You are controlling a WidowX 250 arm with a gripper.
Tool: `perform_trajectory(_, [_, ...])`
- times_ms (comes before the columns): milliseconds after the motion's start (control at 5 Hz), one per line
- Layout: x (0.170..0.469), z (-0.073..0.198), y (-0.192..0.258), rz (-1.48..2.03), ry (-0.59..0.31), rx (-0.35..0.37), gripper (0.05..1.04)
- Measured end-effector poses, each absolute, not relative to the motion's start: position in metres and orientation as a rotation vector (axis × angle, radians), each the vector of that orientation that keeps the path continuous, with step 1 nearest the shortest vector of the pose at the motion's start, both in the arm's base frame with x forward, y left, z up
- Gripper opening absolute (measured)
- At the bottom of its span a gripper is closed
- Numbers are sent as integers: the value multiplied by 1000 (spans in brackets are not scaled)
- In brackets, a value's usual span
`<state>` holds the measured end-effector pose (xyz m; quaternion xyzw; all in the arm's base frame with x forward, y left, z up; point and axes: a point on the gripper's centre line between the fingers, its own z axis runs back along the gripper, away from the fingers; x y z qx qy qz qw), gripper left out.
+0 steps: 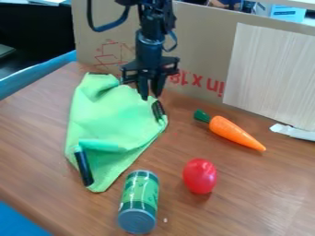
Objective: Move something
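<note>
The black gripper (pixel 150 96) hangs over the upper right part of a green cloth (pixel 107 117), its fingers pointing down and open with a narrow gap. Just below the fingertips, a small black object (pixel 158 110) lies at the cloth's right edge. A longer black object (pixel 84 167) lies at the cloth's lower left. An orange toy carrot (pixel 235 132) with a green top lies to the right of the gripper. Nearer the camera are a red rounded object (pixel 200 176) and a green can (pixel 140 196). Whether the gripper touches the cloth, I cannot tell.
A cardboard panel (pixel 203 55) with red markings stands behind the wooden table (pixel 31 138). Against its right part is a pale wood-grain board (pixel 271 73). A white strip (pixel 292 132) lies at the right edge, and blue edging (pixel 37 73) runs along the upper left.
</note>
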<state>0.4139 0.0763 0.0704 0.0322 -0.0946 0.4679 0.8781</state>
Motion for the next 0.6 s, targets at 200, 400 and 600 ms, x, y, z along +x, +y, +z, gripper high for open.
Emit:
perform_trajectory(200, [419, 70, 75, 983, -208, 51, 769])
perform_trajectory(400, [423, 77, 72, 977, -204, 23, 989])
perform_trajectory(600, [421, 82, 68, 955, -160, -20, 999])
